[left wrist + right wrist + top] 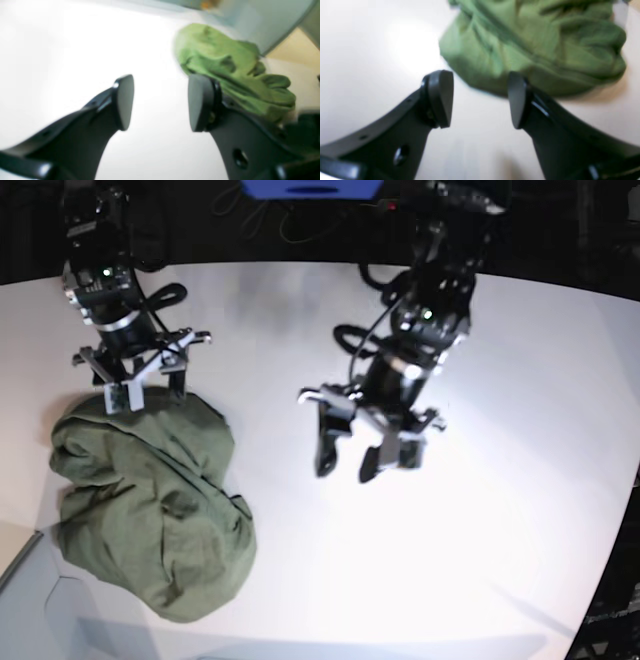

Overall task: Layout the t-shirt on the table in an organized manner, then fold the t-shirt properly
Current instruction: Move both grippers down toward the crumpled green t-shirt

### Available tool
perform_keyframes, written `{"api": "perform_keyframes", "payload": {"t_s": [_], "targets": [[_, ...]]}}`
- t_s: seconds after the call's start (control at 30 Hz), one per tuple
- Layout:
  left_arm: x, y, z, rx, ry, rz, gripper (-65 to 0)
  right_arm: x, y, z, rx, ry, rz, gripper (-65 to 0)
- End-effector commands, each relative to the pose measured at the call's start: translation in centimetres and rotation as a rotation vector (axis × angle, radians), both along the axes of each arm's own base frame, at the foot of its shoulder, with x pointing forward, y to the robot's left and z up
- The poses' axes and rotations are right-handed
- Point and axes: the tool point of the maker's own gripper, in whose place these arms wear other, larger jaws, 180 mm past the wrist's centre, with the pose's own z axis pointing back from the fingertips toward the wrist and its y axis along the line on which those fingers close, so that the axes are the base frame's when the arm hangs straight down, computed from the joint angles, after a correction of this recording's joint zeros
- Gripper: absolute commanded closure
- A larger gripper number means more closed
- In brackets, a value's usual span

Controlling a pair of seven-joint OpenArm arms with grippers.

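The olive-green t-shirt [145, 500] lies crumpled in a heap at the left front of the white table [480, 510]. It also shows in the left wrist view [232, 67] and the right wrist view [532, 42]. My right gripper [142, 395] is open and empty, just above the heap's far edge; in its own view [480, 100] the cloth lies just beyond the fingertips. My left gripper [350, 460] is open and empty above bare table, to the right of the shirt; in its own view [161, 102] the shirt lies beyond its right finger.
The table's curved edge [610, 560] runs down the right side. A pale grey surface [25, 600] sits below the table at the front left corner. Dark background and cables [290, 220] lie behind the table.
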Motion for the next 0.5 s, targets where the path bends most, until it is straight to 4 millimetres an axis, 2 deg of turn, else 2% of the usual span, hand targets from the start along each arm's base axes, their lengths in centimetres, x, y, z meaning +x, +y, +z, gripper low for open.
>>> {"api": "perform_keyframes", "payload": {"t_s": [0.0, 0.1, 0.17, 0.3, 0.37, 0.47], "targets": [[1.8, -1.0, 0.9, -0.022, -0.027, 0.003, -33.5, 0.2, 0.0, 0.9, -0.002, -0.034, 0.006, -34.8], [5.7, -3.6, -0.8, -0.030, 0.033, -0.009, -33.5, -1.1, -0.1, -0.1, -0.003, 0.002, 0.004, -34.8], [8.0, -5.8, -2.0, -0.030, 0.085, -0.027, -33.5, -1.8, -0.9, -0.4, -0.010, 0.019, -0.017, -34.8], [12.6, -5.7, -4.1, 0.046, 0.108, -0.017, -33.5, -2.7, -1.7, -0.9, -0.018, 0.040, -0.037, -34.8], [14.3, -6.5, -3.8, 0.094, 0.049, -0.035, -33.5, -2.8, -2.1, -1.0, -0.023, 0.043, -0.047, -34.8], [15.1, -8.6, -3.3, 0.104, -0.012, -0.086, -33.5, -3.2, -2.1, -1.3, -0.024, 0.057, -0.049, -34.8]]}}
